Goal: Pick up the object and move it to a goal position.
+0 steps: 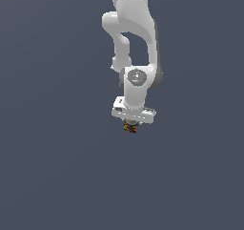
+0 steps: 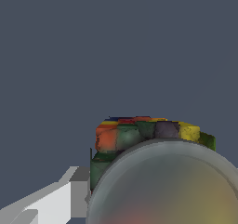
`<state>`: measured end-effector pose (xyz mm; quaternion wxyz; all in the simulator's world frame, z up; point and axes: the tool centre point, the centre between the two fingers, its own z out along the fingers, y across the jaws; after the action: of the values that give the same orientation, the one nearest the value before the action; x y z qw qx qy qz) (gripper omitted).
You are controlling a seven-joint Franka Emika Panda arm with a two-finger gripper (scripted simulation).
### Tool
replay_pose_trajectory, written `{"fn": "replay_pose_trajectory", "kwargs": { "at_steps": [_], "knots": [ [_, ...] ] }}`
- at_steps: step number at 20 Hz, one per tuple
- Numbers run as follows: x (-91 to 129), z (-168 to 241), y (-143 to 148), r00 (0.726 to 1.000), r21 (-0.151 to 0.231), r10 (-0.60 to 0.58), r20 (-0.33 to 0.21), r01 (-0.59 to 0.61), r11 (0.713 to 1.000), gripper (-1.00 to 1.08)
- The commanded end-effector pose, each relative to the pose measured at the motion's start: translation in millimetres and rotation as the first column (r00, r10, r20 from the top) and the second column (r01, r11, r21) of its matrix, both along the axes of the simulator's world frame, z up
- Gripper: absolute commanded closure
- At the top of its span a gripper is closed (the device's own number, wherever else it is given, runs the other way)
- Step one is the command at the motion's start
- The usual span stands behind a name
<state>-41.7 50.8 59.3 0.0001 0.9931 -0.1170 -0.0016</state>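
1. Object (image 2: 139, 135): multicoloured lump with a grey rounded dome, filling the lower right of the wrist view close to the camera; one white finger (image 2: 56, 202) lies at its 8 o'clock.
2. Gripper (image 1: 130, 125): in the exterior view the object (image 1: 130, 127) sits directly beneath it, at 6 o'clock. Jaw state: cannot tell.
3. Arm (image 1: 136, 43): extends from the gripper toward 12 o'clock.
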Motion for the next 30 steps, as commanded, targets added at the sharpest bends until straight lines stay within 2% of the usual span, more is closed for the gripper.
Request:
{"fn": "replay_pose_trajectory", "kwargs": {
  "at_steps": [1,9,30],
  "knots": [
    [4,4,-1,1.0,0.0,0.0,0.003,0.0,1.0,1.08],
    [30,30,-9,1.0,0.0,0.0,0.003,0.0,1.0,1.08],
    [137,129,-42,1.0,0.0,0.0,0.003,0.0,1.0,1.08]
  ]
}}
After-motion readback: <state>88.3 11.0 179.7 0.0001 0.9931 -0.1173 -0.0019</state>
